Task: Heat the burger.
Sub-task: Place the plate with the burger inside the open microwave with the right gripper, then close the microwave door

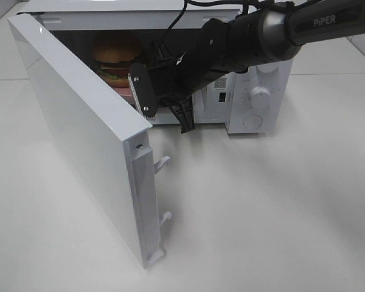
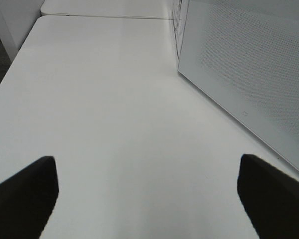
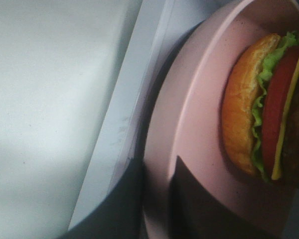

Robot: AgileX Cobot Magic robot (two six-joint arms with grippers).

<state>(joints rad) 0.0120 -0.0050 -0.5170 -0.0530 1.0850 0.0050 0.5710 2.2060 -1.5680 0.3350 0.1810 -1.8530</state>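
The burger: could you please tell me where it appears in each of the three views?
Exterior high: burger inside the open microwave, upper left of the picture.
Left wrist: not in it.
Right wrist: burger on the pink plate, just past the jaws.
Shared landmark: the white microwave, partly visible in all three.

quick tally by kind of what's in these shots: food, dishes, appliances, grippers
burger: 1
pink plate: 1
microwave: 1
grippers: 2 (left gripper, right gripper)
total: 5
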